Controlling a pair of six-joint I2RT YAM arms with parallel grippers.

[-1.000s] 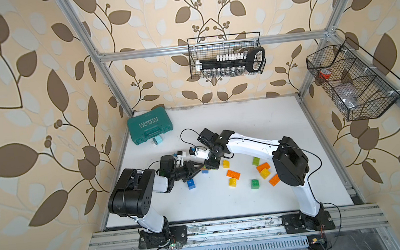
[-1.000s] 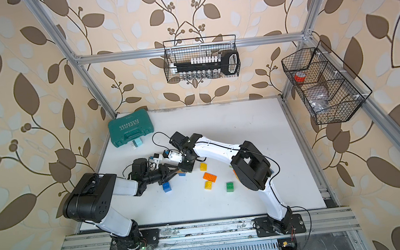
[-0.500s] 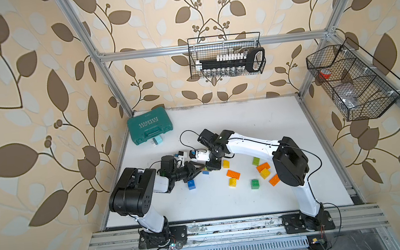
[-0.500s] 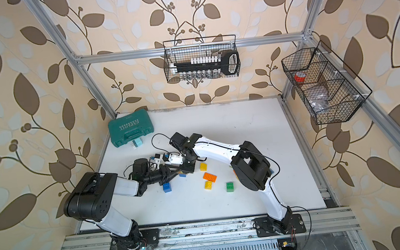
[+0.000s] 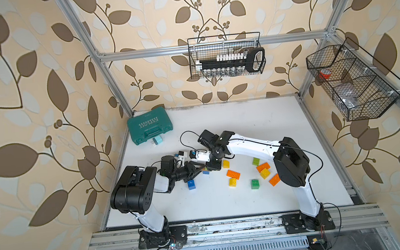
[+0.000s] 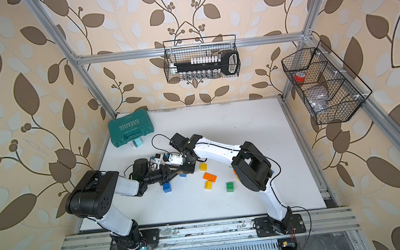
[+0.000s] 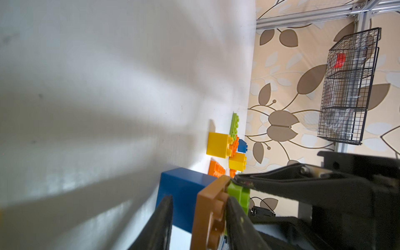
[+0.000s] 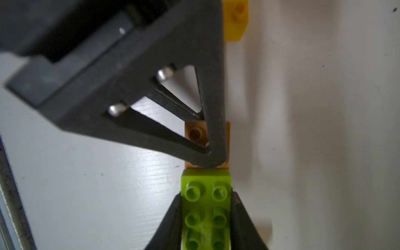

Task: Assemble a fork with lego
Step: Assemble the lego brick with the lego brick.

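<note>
1. Right pincer — clamped on the sides of a lime green brick, whose studs face its camera.
2. The green brick touches a brown plate.
3. Left pincer — narrow, astride the brown plate. One finger rests on its studs, with a slit beside the other. I cannot tell whether it holds firmly.
4. Loose bricks lie on the worktop toward the right arm's side, and a blue brick lies near the left pincer.

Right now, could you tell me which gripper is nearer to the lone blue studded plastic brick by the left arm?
Left. The left gripper lies beside the blue brick; the right gripper, shut on a lime green studded brick, sits farther off, beyond the left.
</note>
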